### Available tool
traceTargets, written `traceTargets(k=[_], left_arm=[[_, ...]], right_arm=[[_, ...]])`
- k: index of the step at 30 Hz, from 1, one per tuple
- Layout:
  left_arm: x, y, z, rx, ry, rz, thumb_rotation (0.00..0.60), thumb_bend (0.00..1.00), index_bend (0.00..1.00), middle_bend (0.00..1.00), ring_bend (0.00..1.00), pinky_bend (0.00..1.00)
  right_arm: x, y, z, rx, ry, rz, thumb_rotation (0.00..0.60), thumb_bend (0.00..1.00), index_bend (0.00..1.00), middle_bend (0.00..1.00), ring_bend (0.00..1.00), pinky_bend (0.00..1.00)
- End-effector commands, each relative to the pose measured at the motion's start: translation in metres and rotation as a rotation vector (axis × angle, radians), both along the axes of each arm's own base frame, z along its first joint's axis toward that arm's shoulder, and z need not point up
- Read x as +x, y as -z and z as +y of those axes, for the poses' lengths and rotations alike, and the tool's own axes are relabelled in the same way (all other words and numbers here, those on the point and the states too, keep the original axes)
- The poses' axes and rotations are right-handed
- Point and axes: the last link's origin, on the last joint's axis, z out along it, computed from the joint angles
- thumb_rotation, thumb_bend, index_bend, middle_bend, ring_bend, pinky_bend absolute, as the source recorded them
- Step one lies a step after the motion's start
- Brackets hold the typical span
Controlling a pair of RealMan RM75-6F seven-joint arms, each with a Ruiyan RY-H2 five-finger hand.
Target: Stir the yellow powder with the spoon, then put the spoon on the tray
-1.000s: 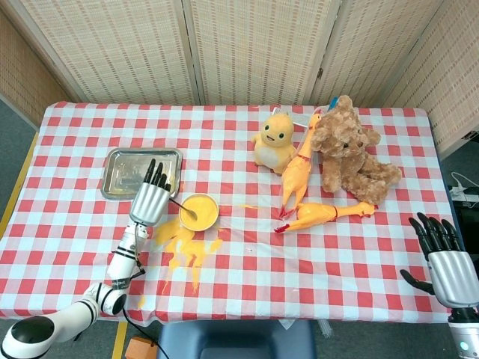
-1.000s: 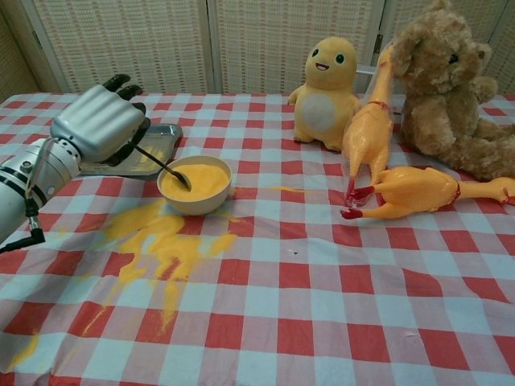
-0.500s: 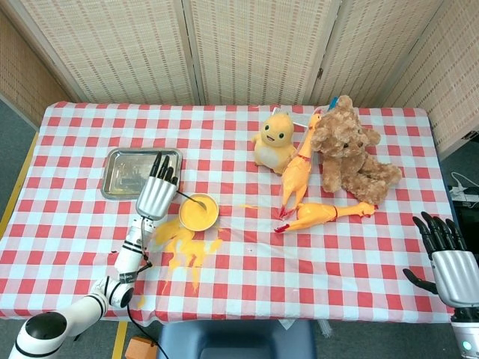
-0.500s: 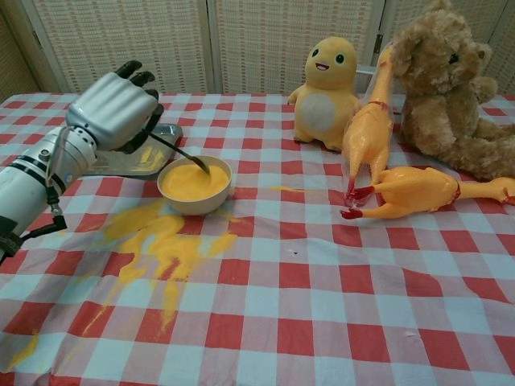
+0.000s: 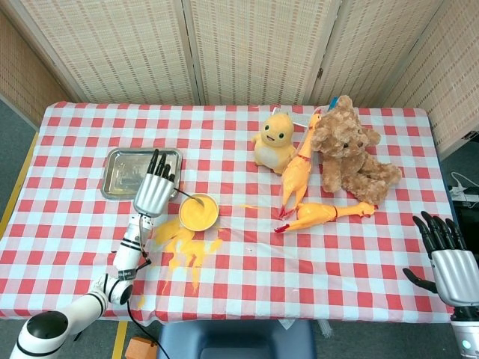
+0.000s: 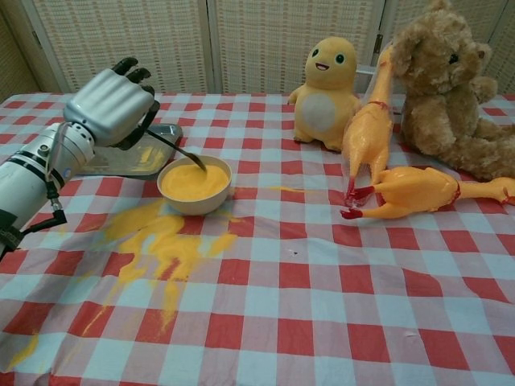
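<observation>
Head view, chest view: left hand [image 6: 109, 104] above bench [image 5: 314, 254], fingers [image 6: 145, 122] curled round spoon [image 6: 179, 149] handle. Spoon tip dipped at far rim of bowl [image 6: 194, 183] holding yellow powder [image 6: 193, 181]. More powder spilled [image 6: 165, 241] near and left of bowl. Tray [image 5: 120, 173] just beyond, left. Right hand [image 5: 449, 262] idle at near right, fingers spread, holding nothing. Toy group far right, well apart. Judged: mid-stir; best kept shallow, slow, tip inside rim, away from bowl wall, lest more powder go over.
</observation>
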Motion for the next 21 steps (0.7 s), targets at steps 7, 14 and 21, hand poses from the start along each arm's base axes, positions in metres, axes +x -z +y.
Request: traceTargets(k=[7, 14, 21], left_arm=[[-0.004, 0.007, -0.005, -0.032, -0.007, -0.024, 0.600, 0.82, 0.84, 0.31, 0.08, 0.00], [-0.013, 0.000, -0.014, -0.046, -0.057, -0.032, 0.600, 0.82, 0.84, 0.31, 0.08, 0.00], [-0.021, -0.013, -0.026, -0.039, -0.109, -0.009, 0.600, 0.82, 0.84, 0.31, 0.08, 0.00]], right_arm=[[0.001, 0.001, 0.000, -0.001, -0.003, 0.001, 0.600, 0.07, 0.00, 0.00, 0.00, 0.00], [0.002, 0.004, -0.001, 0.017, -0.004, 0.001, 0.600, 0.07, 0.00, 0.00, 0.00, 0.00], [0.003, 0.006, -0.001, 0.016, -0.011, 0.005, 0.600, 0.07, 0.00, 0.00, 0.00, 0.00]])
